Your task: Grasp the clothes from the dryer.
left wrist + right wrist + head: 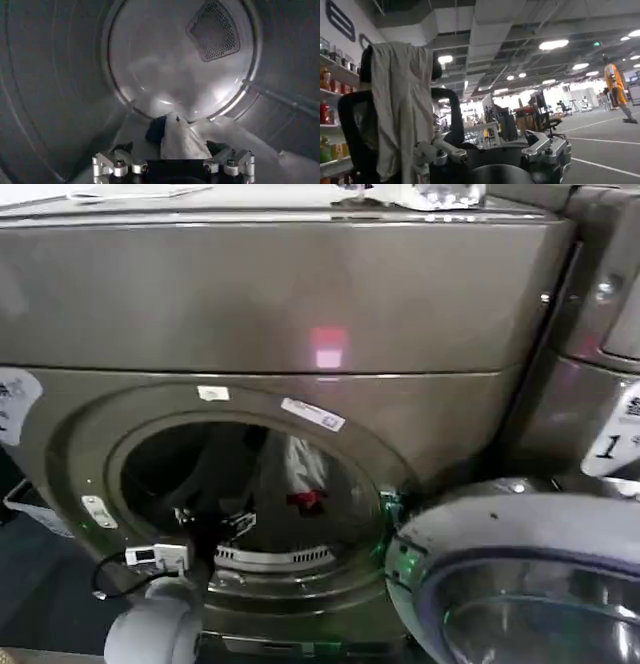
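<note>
Left hand (173,161) nearest the wrist camera, deep inside the dryer (300,314) drum. Its fingers (116,165) are open around a peak of the clothes (180,140), white fabric with a dark blue bit between them. Rest of the bundle lies on the drum floor. Grasp step not made yet; next, close on the clothes. Right hand (495,155) idle, facing the room, fingers spread and holding nothing.

Clothes (182,140) inside dryer (280,314), beside left end effector (172,162).
</note>
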### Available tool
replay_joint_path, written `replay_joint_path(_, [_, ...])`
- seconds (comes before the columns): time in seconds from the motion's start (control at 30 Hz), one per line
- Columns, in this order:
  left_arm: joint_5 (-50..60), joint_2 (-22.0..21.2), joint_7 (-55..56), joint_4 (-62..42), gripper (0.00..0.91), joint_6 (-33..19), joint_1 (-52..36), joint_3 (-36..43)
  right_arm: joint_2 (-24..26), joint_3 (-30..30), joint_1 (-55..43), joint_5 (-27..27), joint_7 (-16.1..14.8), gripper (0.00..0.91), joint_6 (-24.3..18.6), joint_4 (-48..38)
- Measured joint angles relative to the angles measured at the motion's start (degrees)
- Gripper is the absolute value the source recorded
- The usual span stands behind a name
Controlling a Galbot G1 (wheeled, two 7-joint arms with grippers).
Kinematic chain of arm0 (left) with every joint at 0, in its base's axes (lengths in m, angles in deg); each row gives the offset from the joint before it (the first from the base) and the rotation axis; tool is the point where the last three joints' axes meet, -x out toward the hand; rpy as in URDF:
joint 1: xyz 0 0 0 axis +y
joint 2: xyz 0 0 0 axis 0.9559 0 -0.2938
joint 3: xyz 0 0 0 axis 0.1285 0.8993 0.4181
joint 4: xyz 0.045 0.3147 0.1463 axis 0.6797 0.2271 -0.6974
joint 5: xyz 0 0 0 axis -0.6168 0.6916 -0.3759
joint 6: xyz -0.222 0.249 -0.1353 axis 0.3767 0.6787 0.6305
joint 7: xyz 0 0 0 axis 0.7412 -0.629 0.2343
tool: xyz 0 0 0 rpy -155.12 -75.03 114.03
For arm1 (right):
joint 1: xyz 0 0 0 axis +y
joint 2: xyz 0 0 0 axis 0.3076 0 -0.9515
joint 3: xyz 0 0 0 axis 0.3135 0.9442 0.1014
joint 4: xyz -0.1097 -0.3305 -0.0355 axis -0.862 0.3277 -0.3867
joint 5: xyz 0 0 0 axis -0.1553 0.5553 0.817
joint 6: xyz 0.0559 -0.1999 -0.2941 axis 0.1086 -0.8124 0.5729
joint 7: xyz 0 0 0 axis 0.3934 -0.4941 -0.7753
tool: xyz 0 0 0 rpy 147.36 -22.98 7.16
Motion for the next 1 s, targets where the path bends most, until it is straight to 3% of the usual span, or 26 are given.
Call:
replay_joint_path(0.2, [3.67, -0.77, -1.51, -9.22, 0.907, 0.01, -8.1, 1.0, -0.19, 0.71, -0.28, 0.0, -0.05, 0.907, -0.04, 0.41])
replay_joint_path(0.37, [17.7, 0.2, -13.14, -15.47, 0.907, -3.12, -13.23, 1.68, -0.07, 0.7, 0.1, -0.02, -0.11, 0.907, -0.13, 0.41])
replay_joint_path(0.5, [31.78, 0.78, -26.15, -19.73, 0.907, -10.4, -16.67, 1.97, -0.08, 0.69, 0.48, -0.01, -0.13, 0.907, -0.23, 0.59])
replay_joint_path(0.7, [52.53, 0.4, -44.99, -25.95, 0.907, -26.65, -22.27, 0.88, -0.24, 0.47, 0.98, -0.01, -0.25, 0.907, -0.48, 0.76])
replay_joint_path(1.0, [67.55, 2.39, -65.89, -32.67, 0.907, -46.21, -28.75, 3.53, -0.21, 0.8, 0.98, 0.06, -0.22, 0.907, -0.57, 1.1])
